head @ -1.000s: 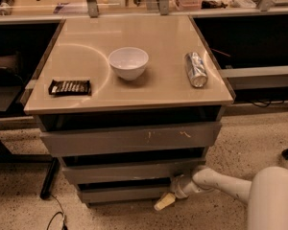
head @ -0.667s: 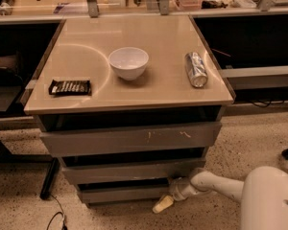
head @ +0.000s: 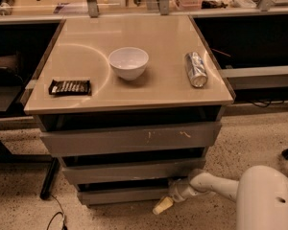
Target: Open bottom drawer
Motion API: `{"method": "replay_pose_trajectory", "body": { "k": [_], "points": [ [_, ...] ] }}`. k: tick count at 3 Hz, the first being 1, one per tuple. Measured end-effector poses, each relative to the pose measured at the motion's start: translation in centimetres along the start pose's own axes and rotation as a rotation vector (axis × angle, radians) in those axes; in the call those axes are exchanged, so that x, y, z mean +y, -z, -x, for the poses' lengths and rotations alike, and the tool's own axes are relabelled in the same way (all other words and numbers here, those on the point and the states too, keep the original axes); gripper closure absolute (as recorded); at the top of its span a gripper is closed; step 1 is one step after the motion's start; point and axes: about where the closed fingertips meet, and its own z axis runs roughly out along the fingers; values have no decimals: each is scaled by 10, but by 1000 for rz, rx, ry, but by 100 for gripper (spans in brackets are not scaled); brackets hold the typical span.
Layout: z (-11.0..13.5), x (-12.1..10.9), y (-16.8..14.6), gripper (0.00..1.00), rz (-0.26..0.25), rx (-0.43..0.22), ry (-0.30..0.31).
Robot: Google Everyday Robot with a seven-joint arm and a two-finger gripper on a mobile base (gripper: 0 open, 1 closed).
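While claw (head: 162,205) hangs by right corner of bottom drawer (head: 120,195), grip: cannot tell | drawer inside hidden | bowl (head: 128,63) on tabletop (head: 158,83)

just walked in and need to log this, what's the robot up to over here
The robot's arm reaches in low from the right, its gripper at the right end of the bottom drawer, near the floor. That drawer looks barely out, if at all. On the cabinet top sit a white bowl, a can on its side and a dark snack bar, away from the arm.
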Motion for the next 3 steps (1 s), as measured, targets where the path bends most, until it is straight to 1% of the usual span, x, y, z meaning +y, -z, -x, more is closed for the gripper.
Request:
{"method": "replay_pose_trajectory", "body": {
  "k": [1, 2, 3],
  "points": [
    [-4, 0, 0, 0, 7, 12, -6],
    [-14, 1, -3, 8, 17, 28, -24],
    [-14, 2, -2, 31, 17, 28, -24]
  ]
}}
